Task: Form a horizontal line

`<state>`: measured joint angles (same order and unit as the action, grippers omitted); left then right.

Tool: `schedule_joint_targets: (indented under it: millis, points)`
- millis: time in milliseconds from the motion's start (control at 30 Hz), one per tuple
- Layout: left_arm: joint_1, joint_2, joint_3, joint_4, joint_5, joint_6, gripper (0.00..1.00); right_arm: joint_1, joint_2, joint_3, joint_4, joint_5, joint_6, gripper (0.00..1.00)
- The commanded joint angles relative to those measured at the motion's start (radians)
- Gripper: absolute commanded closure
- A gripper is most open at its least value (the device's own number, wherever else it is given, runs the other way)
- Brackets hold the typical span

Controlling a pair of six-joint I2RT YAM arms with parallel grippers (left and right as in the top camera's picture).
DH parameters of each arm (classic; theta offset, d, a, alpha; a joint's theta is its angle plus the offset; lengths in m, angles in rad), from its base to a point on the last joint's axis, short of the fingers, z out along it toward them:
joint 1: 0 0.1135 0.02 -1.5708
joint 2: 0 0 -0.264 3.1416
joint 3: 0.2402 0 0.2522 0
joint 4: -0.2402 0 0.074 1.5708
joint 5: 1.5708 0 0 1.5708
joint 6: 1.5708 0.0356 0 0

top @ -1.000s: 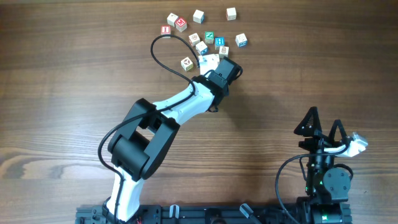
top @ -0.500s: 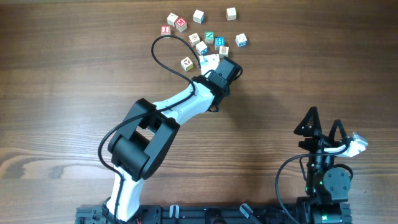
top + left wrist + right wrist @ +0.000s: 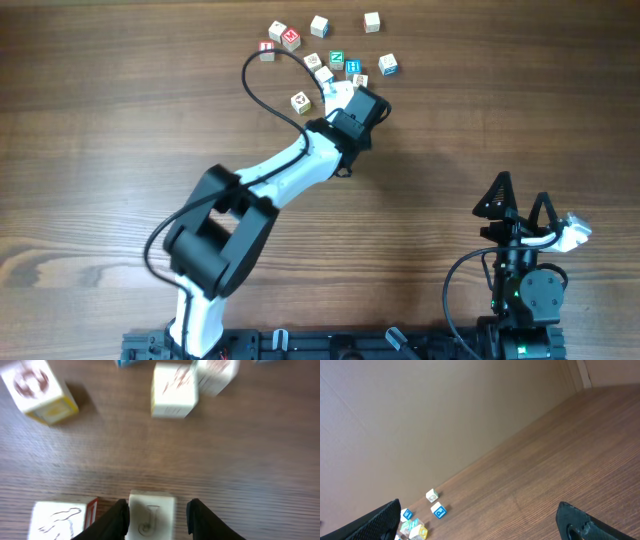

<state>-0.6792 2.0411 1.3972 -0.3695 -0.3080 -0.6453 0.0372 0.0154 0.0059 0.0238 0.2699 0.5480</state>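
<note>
The horizontal line (image 3: 80,517) looked barely begun, near the table's (image 3: 100,150) twelve o'clock: a J-marked cube (image 3: 150,516) sat between the left tool's (image 3: 158,504) jaws, with a red-edged cube (image 3: 57,521) just beside at its nine o'clock. Whether that tool gripped it, I could not tell. Loose letter cubes (image 3: 172,390) lay beyond. The right tool (image 3: 520,197) stood open at five o'clock. Next, the left tool likely needed to leave the J cube there and move off to the loose cubes.
</note>
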Motion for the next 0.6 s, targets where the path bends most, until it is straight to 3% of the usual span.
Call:
schedule_joint_targets:
  millis: [0,233,367,433,567]
  points:
    - [-0.002,-0.114,-0.009,0.002,0.004,0.071,0.55,-0.004,-0.012,-0.001,0.005,-0.008,-0.014,0.00]
    - [0.019,-0.274,-0.009,-0.092,-0.006,0.114,0.40,-0.004,-0.012,-0.001,0.005,-0.008,-0.014,0.00]
    - [0.080,-0.340,-0.010,-0.243,-0.005,0.073,0.06,-0.004,-0.012,-0.001,0.005,-0.008,-0.014,0.00]
    - [0.115,-0.352,-0.010,-0.309,0.014,0.054,0.00,-0.004,-0.012,-0.001,0.005,-0.008,-0.014,0.00]
    - [0.203,-0.354,-0.010,-0.428,0.103,0.054,0.00,-0.004,-0.012,-0.001,0.005,-0.008,-0.014,0.00]
